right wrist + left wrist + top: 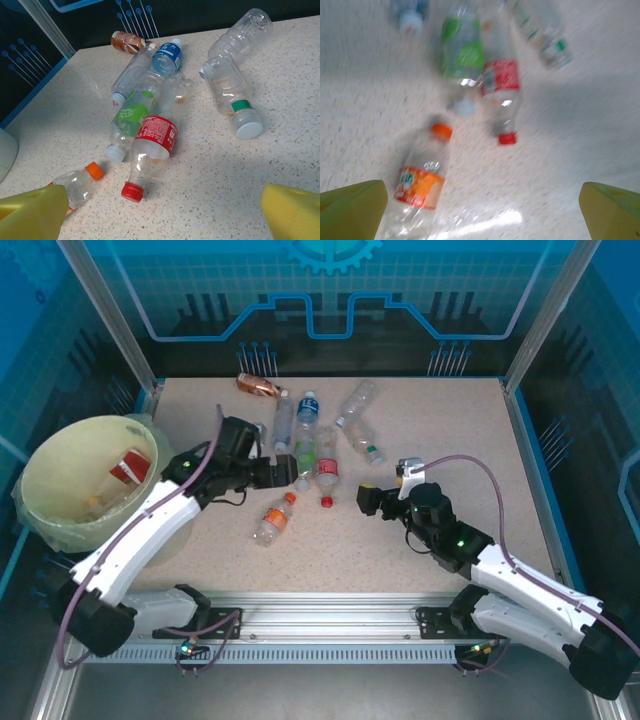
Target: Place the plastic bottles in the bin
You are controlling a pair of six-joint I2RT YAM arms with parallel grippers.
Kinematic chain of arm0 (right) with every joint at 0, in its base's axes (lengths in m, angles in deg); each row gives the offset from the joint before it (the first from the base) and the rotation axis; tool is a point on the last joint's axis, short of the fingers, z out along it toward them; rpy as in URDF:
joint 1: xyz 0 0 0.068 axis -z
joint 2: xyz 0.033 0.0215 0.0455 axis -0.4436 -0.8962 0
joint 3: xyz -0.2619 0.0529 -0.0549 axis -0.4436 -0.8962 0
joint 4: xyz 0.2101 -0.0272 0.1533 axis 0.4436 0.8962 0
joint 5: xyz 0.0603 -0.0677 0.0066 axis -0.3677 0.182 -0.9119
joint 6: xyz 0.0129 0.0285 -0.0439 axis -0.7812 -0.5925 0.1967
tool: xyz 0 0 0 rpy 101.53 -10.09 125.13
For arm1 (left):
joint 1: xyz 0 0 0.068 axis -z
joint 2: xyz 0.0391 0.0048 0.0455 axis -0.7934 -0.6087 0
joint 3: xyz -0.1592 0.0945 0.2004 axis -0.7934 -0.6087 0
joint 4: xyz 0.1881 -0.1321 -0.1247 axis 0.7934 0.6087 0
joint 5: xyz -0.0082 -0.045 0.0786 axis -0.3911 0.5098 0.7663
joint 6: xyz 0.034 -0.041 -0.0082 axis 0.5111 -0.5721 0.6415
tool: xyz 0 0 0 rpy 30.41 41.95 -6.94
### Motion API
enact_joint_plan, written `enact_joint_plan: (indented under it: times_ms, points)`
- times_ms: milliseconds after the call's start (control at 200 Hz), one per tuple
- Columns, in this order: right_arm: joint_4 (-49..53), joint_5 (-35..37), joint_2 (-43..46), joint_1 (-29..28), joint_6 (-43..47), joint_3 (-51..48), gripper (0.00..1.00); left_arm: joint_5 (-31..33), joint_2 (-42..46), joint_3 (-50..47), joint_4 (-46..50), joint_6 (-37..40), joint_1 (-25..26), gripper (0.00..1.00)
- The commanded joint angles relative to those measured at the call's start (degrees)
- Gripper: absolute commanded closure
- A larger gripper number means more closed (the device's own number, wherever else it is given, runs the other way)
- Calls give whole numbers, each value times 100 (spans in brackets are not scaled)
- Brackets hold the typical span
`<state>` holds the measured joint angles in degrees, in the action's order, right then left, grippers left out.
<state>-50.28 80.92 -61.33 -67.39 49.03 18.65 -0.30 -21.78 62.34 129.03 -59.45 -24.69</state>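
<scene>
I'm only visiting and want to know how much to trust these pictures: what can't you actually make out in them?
Left wrist view: blur smears everything; the orange-capped bottle has unreadable print, and the bottom edge cuts off its base.
Right wrist view: a yellow fingertip hides part of the orange-capped bottle.
Top view: the red item inside the bin is too small to identify.

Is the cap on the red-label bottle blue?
No, the red-label bottle has a red cap screwed on its neck.
</scene>
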Motion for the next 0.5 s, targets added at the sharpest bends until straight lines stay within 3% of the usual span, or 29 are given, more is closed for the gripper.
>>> enact_joint_plan:
  times_ms: [0,495]
  points:
    - [-84,161,154,100,84,-94,0,-54,-399,-66,407,320,114,1]
    - [129,276,475,107,-21,-282,0,321,-2233,-226,158,457,351,1]
